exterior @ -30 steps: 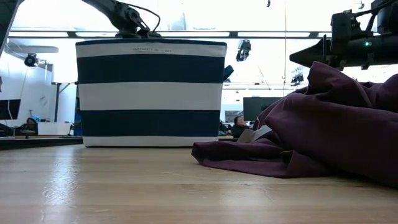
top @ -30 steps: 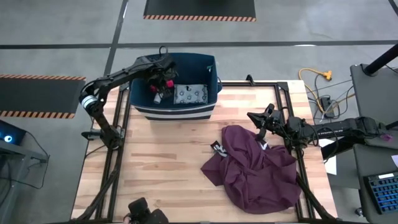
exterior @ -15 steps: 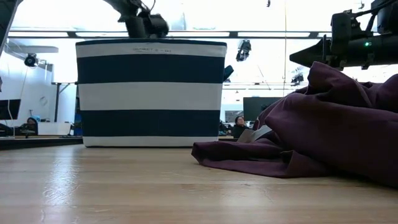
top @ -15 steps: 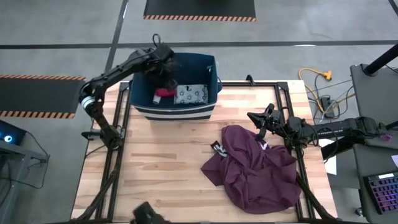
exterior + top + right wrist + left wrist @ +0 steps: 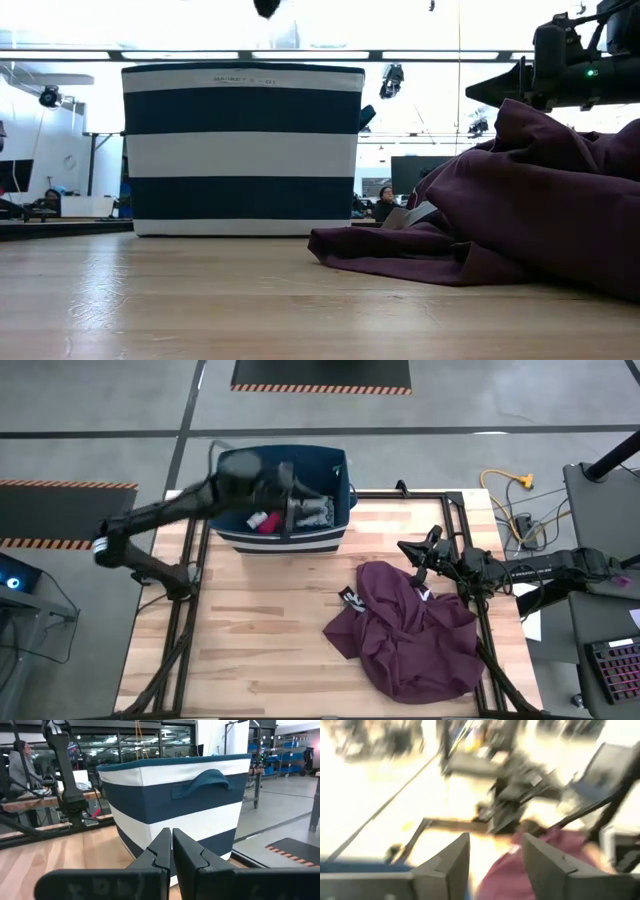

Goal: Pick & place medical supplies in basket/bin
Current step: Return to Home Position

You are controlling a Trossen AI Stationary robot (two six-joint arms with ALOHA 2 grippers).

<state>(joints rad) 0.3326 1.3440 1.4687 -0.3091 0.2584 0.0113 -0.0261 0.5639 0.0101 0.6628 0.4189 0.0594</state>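
The dark-blue and white striped bin [image 5: 346, 472] [image 5: 240, 150] stands at the table's far edge. Inside it lie the red oblong piece [image 5: 263, 520] and the pale-blue dotted packet [image 5: 316, 510]; a white cylinder lies just left of the red piece. My left gripper [image 5: 290, 495] [image 5: 495, 842] hangs blurred above the bin, open and empty. My right gripper [image 5: 405, 547] [image 5: 171, 837] is shut and empty. It hovers by the far right edge of the maroon cloth [image 5: 410, 630] and points at the bin [image 5: 175, 805].
The maroon cloth [image 5: 520, 200] lies crumpled over the table's right half, a white tag [image 5: 350, 598] showing at its left edge. Bare wood lies left and near of it. A yellow cable [image 5: 505, 482] and equipment sit beyond the right edge. People sit in the room behind the table.
My left gripper was low inside the bin with the red piece. It let go, and the piece now lies on the bin's floor. The gripper then rose fast out of the bin, nearly leaving the low view's top, and swung toward the table's right.
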